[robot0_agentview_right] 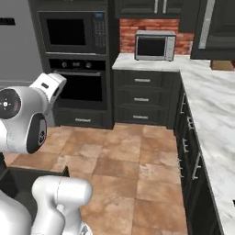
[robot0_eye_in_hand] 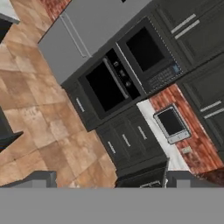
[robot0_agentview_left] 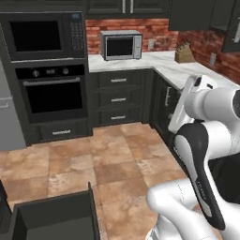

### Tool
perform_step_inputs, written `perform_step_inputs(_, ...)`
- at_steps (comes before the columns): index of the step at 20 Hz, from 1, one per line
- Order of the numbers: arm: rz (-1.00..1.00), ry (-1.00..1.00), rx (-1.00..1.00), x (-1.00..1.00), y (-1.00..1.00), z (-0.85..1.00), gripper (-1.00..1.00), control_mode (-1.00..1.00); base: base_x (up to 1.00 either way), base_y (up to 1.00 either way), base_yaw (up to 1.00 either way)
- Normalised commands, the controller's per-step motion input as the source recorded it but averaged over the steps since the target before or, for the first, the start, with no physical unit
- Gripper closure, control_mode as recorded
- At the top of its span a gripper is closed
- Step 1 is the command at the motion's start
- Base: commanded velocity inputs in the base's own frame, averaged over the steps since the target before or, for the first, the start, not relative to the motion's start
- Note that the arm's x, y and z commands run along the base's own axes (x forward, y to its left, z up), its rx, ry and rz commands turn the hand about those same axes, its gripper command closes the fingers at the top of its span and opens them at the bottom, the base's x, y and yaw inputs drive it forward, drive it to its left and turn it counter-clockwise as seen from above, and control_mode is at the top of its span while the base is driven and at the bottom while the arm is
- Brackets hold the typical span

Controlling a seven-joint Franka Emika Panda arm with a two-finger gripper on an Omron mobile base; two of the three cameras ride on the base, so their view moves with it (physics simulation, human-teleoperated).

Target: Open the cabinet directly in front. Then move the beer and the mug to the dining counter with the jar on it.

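- Marble tabletop [robot0_agentview_left: 164, 63] carries our silver microwave [robot0_agentview_left: 121, 45], beside the built-in oven [robot0_agentview_left: 54, 96].
- Charcoal wall cabinets [robot0_agentview_left: 126, 6] hang shut above.
- Our jaws stand wide, holding nothing.

Silver microwave [robot0_agentview_left: 121, 45] on marble worktop [robot0_agentview_left: 164, 63]

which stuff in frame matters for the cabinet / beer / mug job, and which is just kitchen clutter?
Job-related:
- wall cabinet, top right, dark door with long silver bar handle, looks ajar
- Beer, mug, jar, dining counter: can't make them out here

Just around:
- silver microwave on the marble worktop
- built-in oven
- knife block
- drawer units
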Motion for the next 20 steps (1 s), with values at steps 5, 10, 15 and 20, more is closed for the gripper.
perform_step_inputs(5,0.00,0.00,0.00,0.00,0.00,0.00,-1.00,1.00,-0.02,-0.46,0.06)
perform_step_inputs(10,0.00,0.00,0.00,0.00,0.00,0.00,-1.00,1.00,0.05,-1.00,0.07)
perform_step_inputs(15,0.00,0.00,0.00,0.00,0.00,0.00,-1.00,1.00,0.22,-0.39,0.05)
perform_step_inputs(20,0.00,0.00,0.00,0.00,0.00,0.00,-1.00,1.00,1.00,0.57,-0.04)
